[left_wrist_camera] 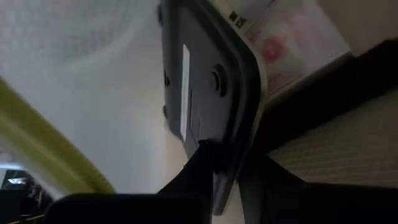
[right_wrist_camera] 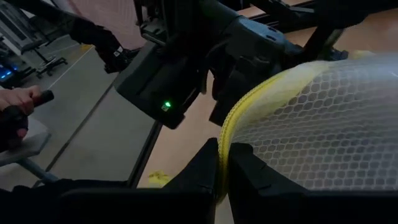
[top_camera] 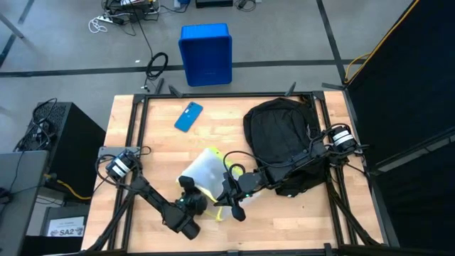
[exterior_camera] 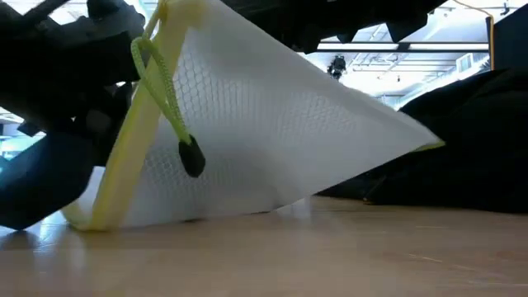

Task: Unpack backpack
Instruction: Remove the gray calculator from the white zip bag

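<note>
The black backpack lies flat on the table's right half, and shows dark at the right of the low view. In front of it a white mesh pouch with yellow trim stands tilted, its lower edge on the wood. My right gripper is shut on the pouch's near right side. My left gripper is at the pouch's near left side, shut on a flat dark grey piece with a white label. What that piece is I cannot tell. My left gripper pinches the edge of the flat dark grey piece between its two fingers, close against the pouch's white mesh. Whether the piece belongs to the pouch or lies inside it does not show. My right gripper pinches the pouch's yellow-trimmed edge between its two fingers, the trim running up out of the gap. That side of the pouch is raised and the pouch slopes down, its lower edge on the table.
A yellow-green cord with a black toggle hangs loose from the pouch's raised edge. A blue flat device lies at the far left of the table. A blue bin stands on the floor beyond the far edge. A person's hand shows beyond the table.
</note>
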You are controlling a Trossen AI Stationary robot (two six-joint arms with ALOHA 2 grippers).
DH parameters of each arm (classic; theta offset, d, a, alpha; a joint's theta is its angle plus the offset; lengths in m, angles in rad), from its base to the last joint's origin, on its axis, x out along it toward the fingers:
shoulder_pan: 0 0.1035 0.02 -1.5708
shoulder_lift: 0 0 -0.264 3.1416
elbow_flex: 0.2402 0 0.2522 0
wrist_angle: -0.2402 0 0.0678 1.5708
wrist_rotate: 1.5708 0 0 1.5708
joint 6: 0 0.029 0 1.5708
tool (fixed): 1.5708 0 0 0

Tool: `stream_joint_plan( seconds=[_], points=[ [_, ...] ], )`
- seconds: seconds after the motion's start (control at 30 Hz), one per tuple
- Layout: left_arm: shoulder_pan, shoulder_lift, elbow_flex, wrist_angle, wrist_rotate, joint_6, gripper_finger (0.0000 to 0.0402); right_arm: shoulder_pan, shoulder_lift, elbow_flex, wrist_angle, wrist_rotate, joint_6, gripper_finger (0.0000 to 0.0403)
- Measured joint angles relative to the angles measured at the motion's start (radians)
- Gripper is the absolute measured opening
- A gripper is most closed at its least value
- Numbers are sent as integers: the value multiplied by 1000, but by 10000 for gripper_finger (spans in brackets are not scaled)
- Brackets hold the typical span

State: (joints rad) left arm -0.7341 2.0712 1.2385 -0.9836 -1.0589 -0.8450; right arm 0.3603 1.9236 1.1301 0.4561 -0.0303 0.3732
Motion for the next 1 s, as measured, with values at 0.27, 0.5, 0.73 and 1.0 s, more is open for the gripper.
stream_joint_plan(
  seconds=[0.27, 0.5, 0.73, 1.0],
  points=[
    [-31, 0, 90, -128, 49, -33, 2, -2, -1, 1, -32, 64, -35, 0],
    [-117, 1, 271, -365, 165, -131, 0, -24, -2, 2, -93, 124, -34, 0],
    [-219, 2, 353, -486, 214, -245, 0, -23, -2, 2, -107, 136, -35, 0],
    [-264, 0, 328, -585, 161, -459, 0, -40, -2, 2, -133, 150, -28, 0]
  ],
)
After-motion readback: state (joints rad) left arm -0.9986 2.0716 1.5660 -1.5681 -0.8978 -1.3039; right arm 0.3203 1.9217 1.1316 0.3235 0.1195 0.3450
